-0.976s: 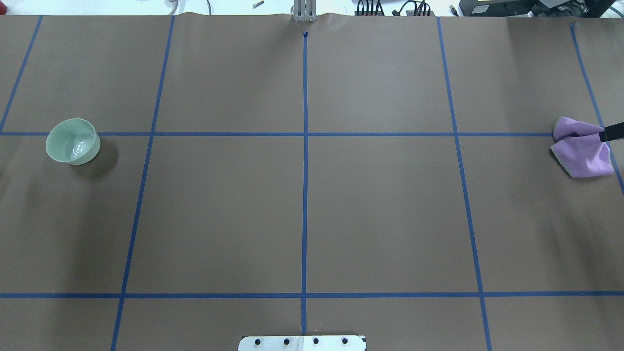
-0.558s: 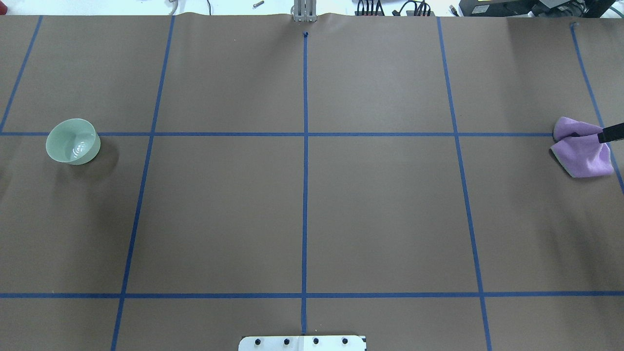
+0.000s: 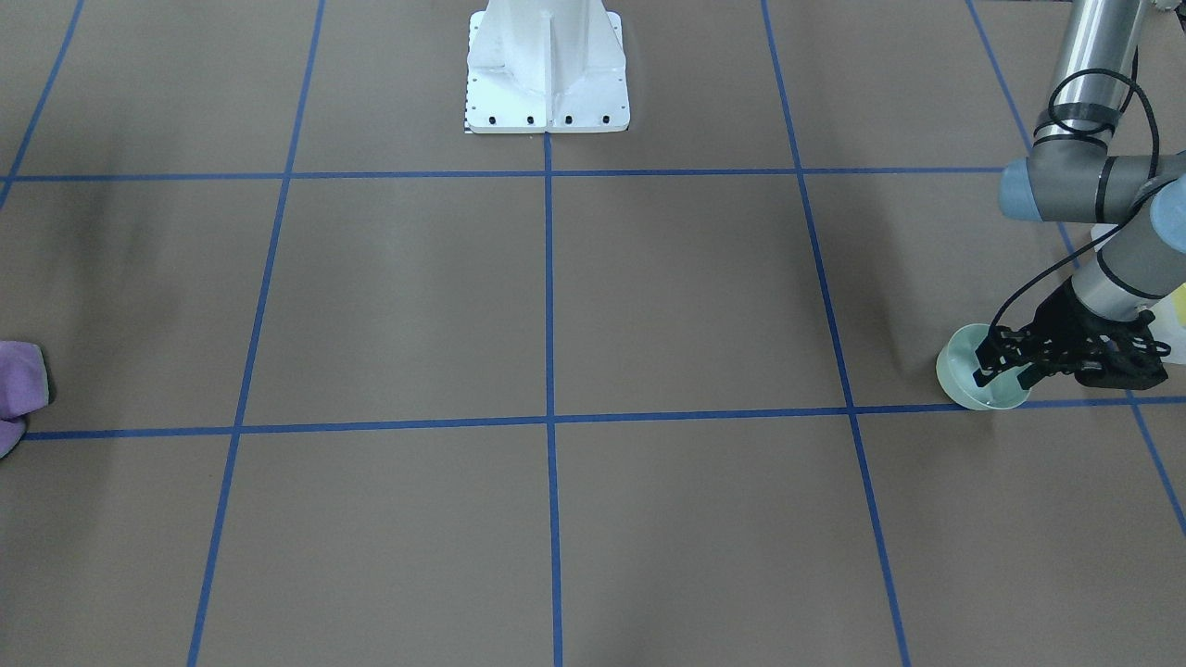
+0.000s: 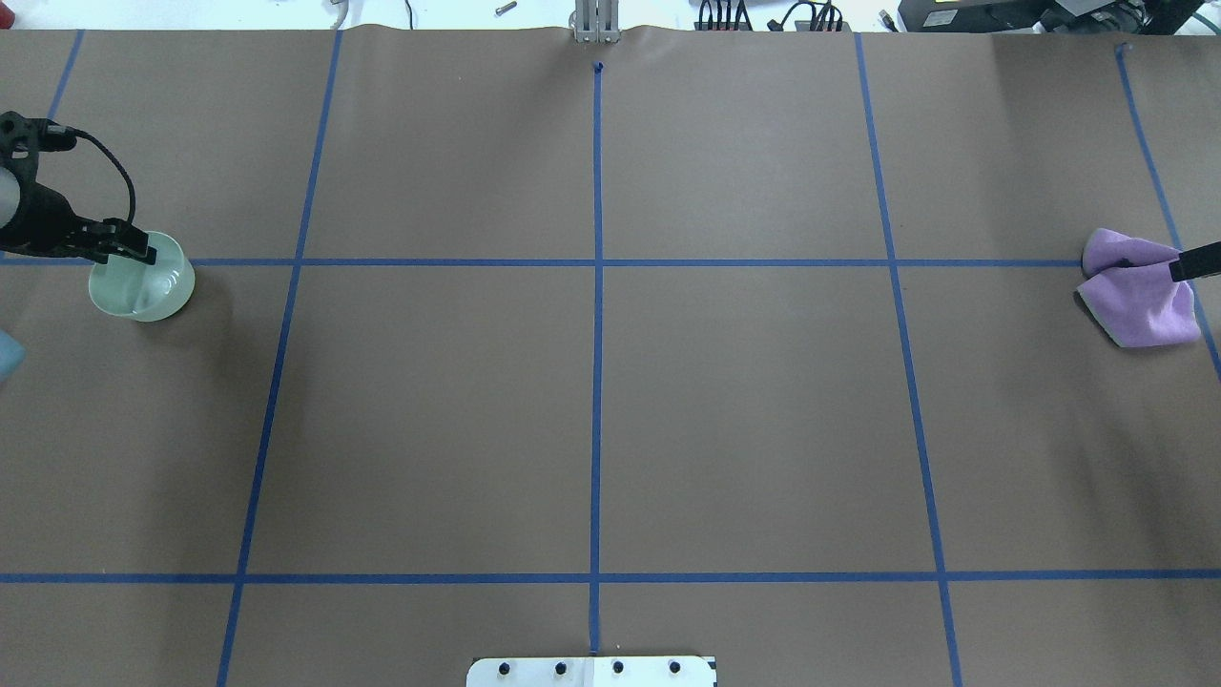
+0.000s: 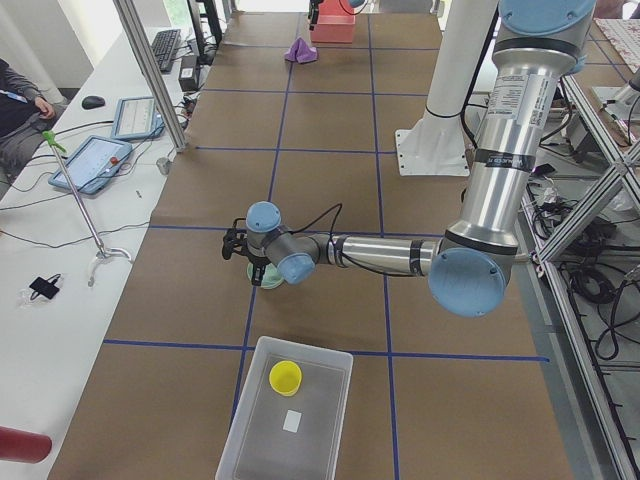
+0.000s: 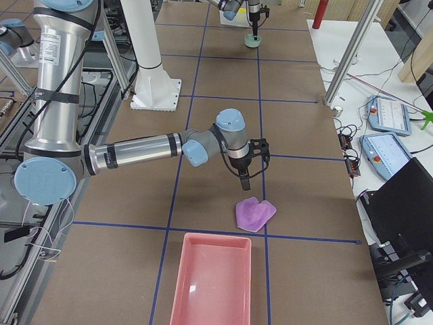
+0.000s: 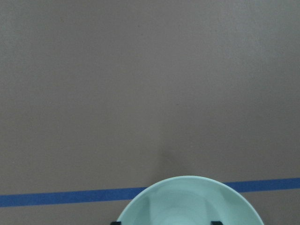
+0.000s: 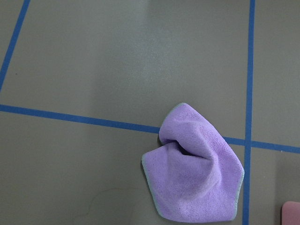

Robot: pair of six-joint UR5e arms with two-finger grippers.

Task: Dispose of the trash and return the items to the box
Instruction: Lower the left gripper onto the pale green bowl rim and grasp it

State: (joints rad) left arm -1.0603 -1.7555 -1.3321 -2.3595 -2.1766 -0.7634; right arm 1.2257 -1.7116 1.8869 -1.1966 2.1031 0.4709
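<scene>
**First onlooker:** Mint-green bowl (image 4: 143, 291), where is it?

**Second onlooker:** At the left end of the brown table (image 4: 591, 429), on a blue tape line (image 4: 382, 261). The left gripper (image 4: 134, 250) hangs over its rim, fingers spread.

**First onlooker:** And the right gripper (image 4: 1197, 260)?

**Second onlooker:** Over a purple cloth (image 4: 1140, 301). It is wide open and empty. The yellow cup (image 5: 285, 377) sits in the frosted bin (image 5: 238, 400).

Your wrist cam is mostly showing plain brown table (image 7: 140, 84). One blue tape line (image 7: 56, 198) runs across low down, climbing a touch toward the right. The mint-green bowl (image 7: 187, 204) sits bottom centre, cut off by the lower edge, and its far rim hides part of the tape. Two tiny dark tips (image 7: 114, 223) peek in at the very bottom, well apart.
</scene>
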